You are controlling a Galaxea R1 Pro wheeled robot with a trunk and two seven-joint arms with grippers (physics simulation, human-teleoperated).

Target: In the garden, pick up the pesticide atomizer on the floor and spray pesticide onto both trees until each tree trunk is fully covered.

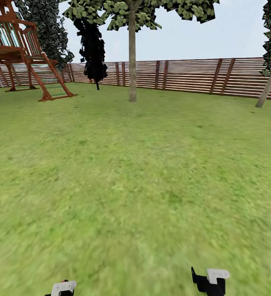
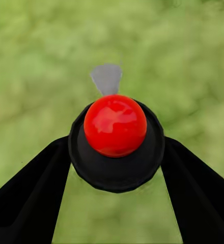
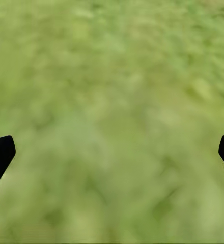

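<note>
Red-capped black pesticide atomizer (image 2: pixel 115 140), blurry green floor (image 1: pixel 135 185), brown slatted fence (image 1: pixel 193 76), mottled beige-grey tree trunk (image 1: pixel 132 61).

Way back on the left there's a reddish-brown wooden play tower (image 1: pixel 12 39) — raised deck with railings, plus a slanted ladder (image 1: pixel 53 80) running down to the grass. Just right of it stands a skinny all-black tree (image 1: pixel 92 49) on a thin dark stem, close to the back boundary. Above everything it's pale, hazy blue sky (image 1: pixel 234 28) — no clouds, pretty washed out toward the horizon.
</note>
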